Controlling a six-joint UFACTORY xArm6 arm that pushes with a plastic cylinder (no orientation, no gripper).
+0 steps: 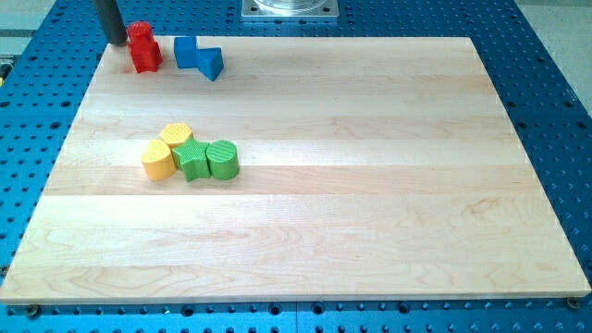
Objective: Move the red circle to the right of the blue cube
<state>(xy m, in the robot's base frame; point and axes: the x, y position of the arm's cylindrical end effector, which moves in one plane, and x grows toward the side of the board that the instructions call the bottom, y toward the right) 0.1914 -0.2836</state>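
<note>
Two red blocks stand touching near the view's top-left corner of the board: a smaller one (139,32) behind and a larger one (146,55) in front. I cannot tell for sure which is the circle. The blue cube (186,51) stands just to their right, with a blue triangular block (212,63) touching its right side. My tip (118,43) rests at the board's top-left edge, just left of the red blocks and close to them.
A cluster sits left of the board's middle: two yellow blocks (177,136) (158,160), a green star-like block (192,161) and a green cylinder (223,158). The wooden board (370,185) lies on a blue perforated table. A metal mount (289,9) is at the top.
</note>
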